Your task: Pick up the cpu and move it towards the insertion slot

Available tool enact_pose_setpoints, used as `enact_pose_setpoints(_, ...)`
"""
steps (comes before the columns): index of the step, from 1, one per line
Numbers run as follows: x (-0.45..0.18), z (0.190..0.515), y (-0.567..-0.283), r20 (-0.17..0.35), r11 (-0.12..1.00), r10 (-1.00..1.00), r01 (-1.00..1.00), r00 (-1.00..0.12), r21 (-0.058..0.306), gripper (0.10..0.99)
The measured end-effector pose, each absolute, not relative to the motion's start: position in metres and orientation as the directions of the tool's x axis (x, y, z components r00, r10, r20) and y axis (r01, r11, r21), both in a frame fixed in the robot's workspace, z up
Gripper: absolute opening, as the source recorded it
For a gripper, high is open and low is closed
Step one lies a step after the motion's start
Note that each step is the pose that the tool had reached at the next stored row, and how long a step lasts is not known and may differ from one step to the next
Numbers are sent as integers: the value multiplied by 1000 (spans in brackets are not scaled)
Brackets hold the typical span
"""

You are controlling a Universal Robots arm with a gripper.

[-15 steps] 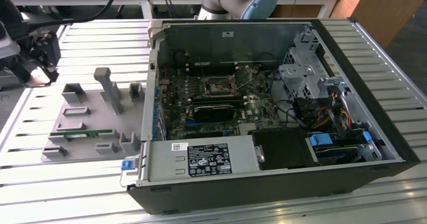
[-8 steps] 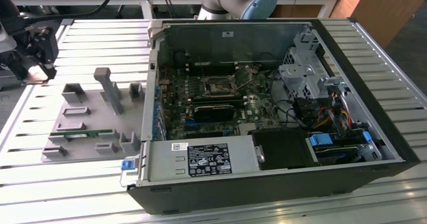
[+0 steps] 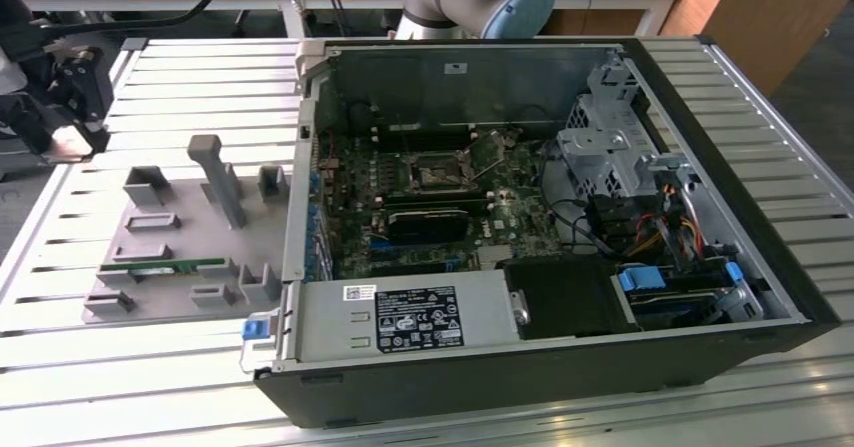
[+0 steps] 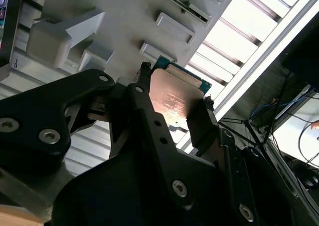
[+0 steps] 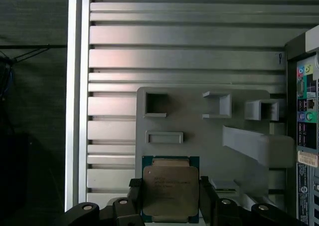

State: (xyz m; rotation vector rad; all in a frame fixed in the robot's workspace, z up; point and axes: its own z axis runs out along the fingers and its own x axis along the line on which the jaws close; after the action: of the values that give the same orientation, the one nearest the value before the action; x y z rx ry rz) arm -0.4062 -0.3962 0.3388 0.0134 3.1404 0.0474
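"Is the hand (image 5: 171, 202) holding anything?"

"Yes. It's closed on the cpu (image 5: 171, 188). The dark fingers (image 5: 206, 198) press on two opposite edges, and the gap between them is just the chip's width. Both wrist views show that grip."

"Where is that over the bench (image 3: 200, 77)?"

"In the exterior view the hand hangs by the bench's edge on the exterior view's left, near the far corner. It's past the grey tray (image 3: 167, 232). The slot (image 3: 438, 172) is inside the open case (image 3: 747, 297) at the middle of the bench, well apart from the hand."

"Anything you can't make out?"

"From the exterior view I can't pick out the chip in the hand, and the frame edge cuts off most of the arm. In the wrist views the fingers cover the chip's gripped edges. The tray lies behind it, and I can't tell how far above the tray it is."

"What does each view add?"

"The exterior view gives the slot, the case and a green stick (image 3: 163, 264) lying in the tray. The wrist views give the chip's pale metal top and green rim close up."
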Motion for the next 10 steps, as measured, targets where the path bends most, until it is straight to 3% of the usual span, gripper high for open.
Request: enact_pose_setpoints(10, -406, 350, -396, -1, 1000, 9, 9, -1000, 30, 541)
